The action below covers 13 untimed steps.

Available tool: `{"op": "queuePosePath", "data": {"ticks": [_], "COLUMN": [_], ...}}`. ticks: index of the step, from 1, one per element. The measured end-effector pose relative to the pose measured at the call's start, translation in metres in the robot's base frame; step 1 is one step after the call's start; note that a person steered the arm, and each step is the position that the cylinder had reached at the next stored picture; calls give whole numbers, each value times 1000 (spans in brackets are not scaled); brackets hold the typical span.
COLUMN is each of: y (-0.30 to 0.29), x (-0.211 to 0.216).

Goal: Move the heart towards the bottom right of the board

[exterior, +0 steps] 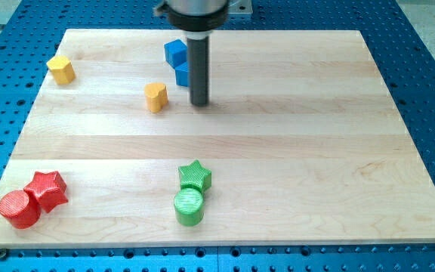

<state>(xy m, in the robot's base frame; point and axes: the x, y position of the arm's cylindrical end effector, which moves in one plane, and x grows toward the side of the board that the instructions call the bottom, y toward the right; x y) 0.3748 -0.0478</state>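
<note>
My tip point(199, 103) carries no jaws and grips nothing; it stands just right of the yellow heart point(155, 97), upper centre of the board point(293, 143). Judgement: I should circle to the heart's upper-left side, then push diagonally, avoiding the green star point(195, 176).

Rod hangs vertical from the mount at the view's top centre, dark and straight, no tilt visible. My tip point(199, 103) sits down at board level in the upper middle of the view. Rest of arm out of frame.
</note>
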Motion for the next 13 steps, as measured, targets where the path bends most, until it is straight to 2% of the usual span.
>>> {"op": "queuePosePath", "data": {"ticks": [1,2,3,4,5,6,7,8,9,10,11,12,13], "y": [-24,-99,-25,108,41,-73,-63,60,142,57,-5,82,108], "x": [-36,-25,-1,12,-34,-4,19,26,58,4,44,70,63]}}
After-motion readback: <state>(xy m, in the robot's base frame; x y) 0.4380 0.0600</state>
